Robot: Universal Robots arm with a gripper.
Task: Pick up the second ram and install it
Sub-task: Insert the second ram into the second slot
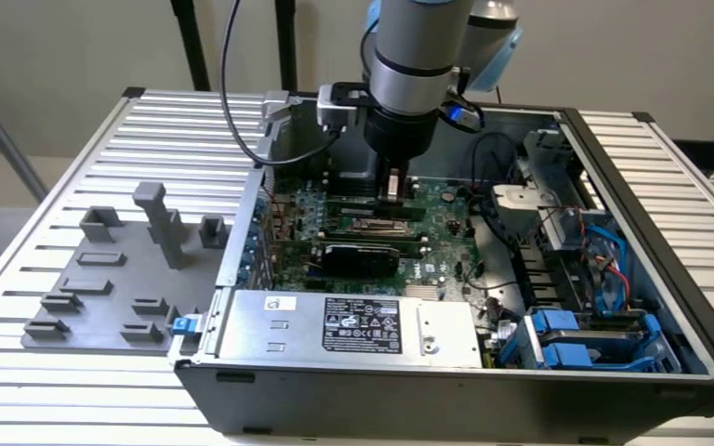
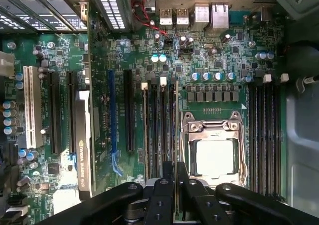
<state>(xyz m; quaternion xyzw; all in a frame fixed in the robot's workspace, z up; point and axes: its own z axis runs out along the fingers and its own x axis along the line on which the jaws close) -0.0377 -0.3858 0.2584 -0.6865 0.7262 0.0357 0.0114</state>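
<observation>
black claw [image 2: 175,184] nearly closed, pinching second ram [image 2: 177,130] edge-on over motherboard [image 2: 224,60]

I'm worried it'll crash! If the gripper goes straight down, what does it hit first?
Probably the memory slots on the motherboard, reached first by the second ram the gripper holds; depth is unclear.

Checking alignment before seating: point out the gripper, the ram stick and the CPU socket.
gripper [image 2: 175,170]: wrist view, between its fingertips.
ram stick [image 2: 177,125]: wrist view, its thin long edge.
CPU socket [image 2: 214,157]: wrist view, its pale centre.
</observation>
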